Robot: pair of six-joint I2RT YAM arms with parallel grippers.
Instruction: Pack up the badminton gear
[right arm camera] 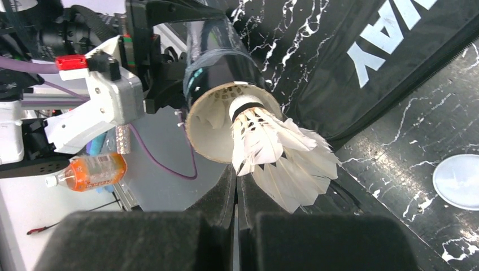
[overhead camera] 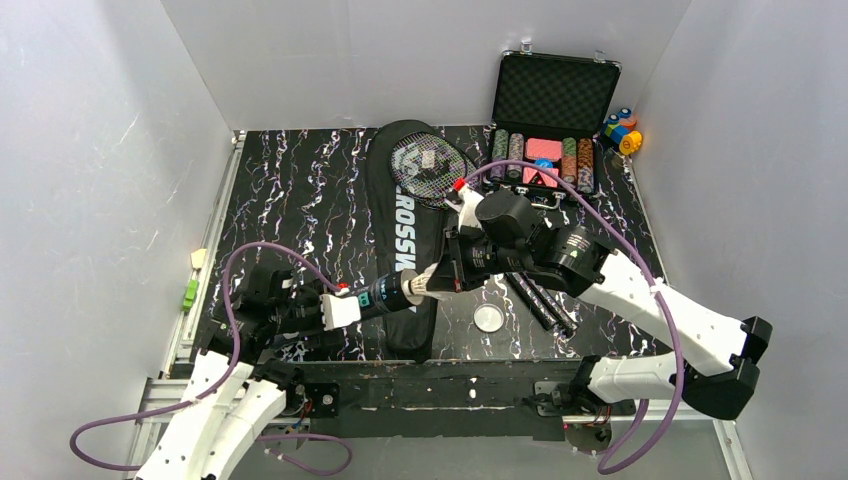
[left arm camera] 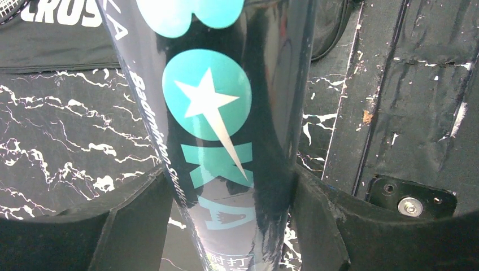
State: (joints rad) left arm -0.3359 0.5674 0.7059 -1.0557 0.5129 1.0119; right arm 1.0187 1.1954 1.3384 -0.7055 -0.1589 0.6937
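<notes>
Shuttlecock [right arm camera: 271,155]: your right claw [right arm camera: 237,220] has its pads pressed together on the white feather skirt, with the cork nose just inside the tube's [right arm camera: 223,113] open cardboard-lined mouth. The right wrist view shows that best. The left wrist view gives you the tube's glossy dark wall and teal lettering, left claw [left arm camera: 231,226] clamped either side. Top view: tube crosses the near end of the black fabric CROSSWAY bag [overhead camera: 400,225], racquet [overhead camera: 430,160] head lying on it, round lid [overhead camera: 488,318] flat on the marbled worktop [overhead camera: 290,190].
</notes>
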